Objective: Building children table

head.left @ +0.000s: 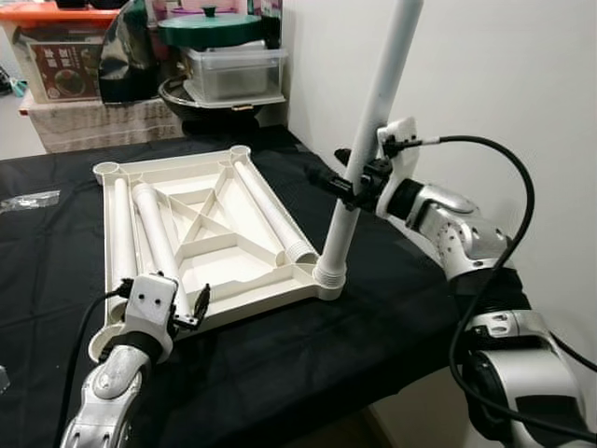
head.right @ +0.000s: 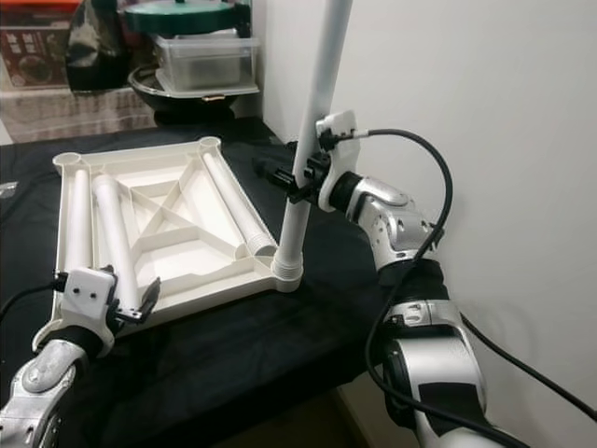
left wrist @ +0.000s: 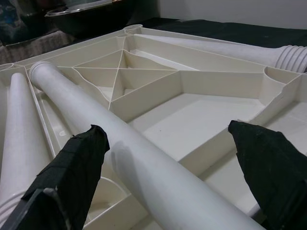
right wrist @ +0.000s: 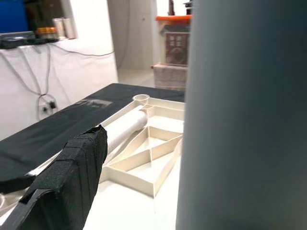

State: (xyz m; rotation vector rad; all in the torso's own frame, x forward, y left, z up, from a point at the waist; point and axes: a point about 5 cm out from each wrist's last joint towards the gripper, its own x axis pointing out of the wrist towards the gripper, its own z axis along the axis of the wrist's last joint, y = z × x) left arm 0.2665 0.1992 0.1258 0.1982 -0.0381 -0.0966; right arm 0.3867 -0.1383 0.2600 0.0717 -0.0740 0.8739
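Tabletop (head.left: pixel 201 233) — white plastic, ribbed underside facing up, lying flat on the black-covered work surface (head.left: pixel 308 345), one short edge toward the robot. A round socket at each corner; the far two sockets stand bare.

Upright leg (head.left: pixel 368 140) — white tube, foot seated in the near-right corner socket (head.left: pixel 330 273), leaning slightly away from the tabletop. Right gripper (head.left: pixel 353 183) open around it about midway up, fingers apart; the right wrist view shows the tube pressed close against the camera beside one black finger (right wrist: pixel 67 182). Judged purpose of the mid-height position: leverage to steady or turn the leg into its socket. Whether it is fully seated cannot be told.

Loose legs, three — lying inside the tabletop's recesses, which keep them from rolling. One (head.left: pixel 270 210) along the right rib, threaded end near the upright leg's socket; two on the left, side by side. The inner of these (head.left: pixel 159 245) runs between the fingers of the left gripper (head.left: pixel 191 313).

Left gripper — at the near-left edge of the tabletop, fingers spread wide and straddling that leg; the left wrist view shows a black fingertip (left wrist: pixel 79 167) on either side with clear gaps, not touching. Judged as poised to take this leg.

Progress, judged: one leg of four in place.

Background — a lidded plastic box (head.left: pixel 233 70) and other household items stacked beyond the work surface, well apart.
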